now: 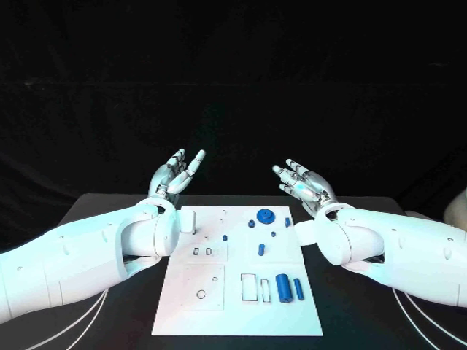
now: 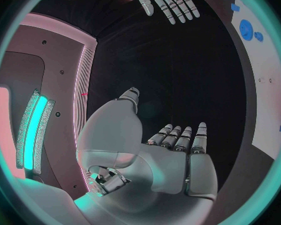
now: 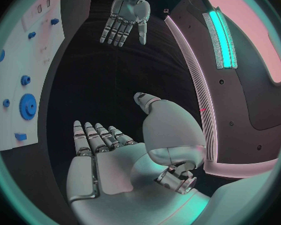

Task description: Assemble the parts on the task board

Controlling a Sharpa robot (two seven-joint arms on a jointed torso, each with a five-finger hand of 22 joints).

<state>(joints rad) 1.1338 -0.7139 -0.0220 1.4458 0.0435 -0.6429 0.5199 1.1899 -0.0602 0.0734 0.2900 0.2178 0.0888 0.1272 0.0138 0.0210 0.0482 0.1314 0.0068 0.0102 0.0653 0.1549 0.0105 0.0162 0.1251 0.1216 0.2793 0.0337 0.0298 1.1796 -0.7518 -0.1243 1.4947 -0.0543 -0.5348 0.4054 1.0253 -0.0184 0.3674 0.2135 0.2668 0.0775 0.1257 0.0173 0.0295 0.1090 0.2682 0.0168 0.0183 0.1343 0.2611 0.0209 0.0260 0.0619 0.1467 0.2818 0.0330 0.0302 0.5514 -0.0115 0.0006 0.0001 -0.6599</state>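
Both hands up off the table, palms facing in, nothing in either. Left hand (image 1: 176,173) fingers spread and pointing forward and down, beyond the far left corner of the task board (image 1: 186,306). Right hand (image 1: 305,184) same pose, fingers apart, beyond the far right corner. Hands well apart from each other.

Board lies flat mid-table. Blue gear (image 1: 265,215) at the far end, small blue pegs (image 1: 261,249) just nearer than it, mid-board. Large blue cylinder (image 1: 284,288) lying flat at near right, thinner blue pin (image 1: 299,288) just right of it. All parts untouched.
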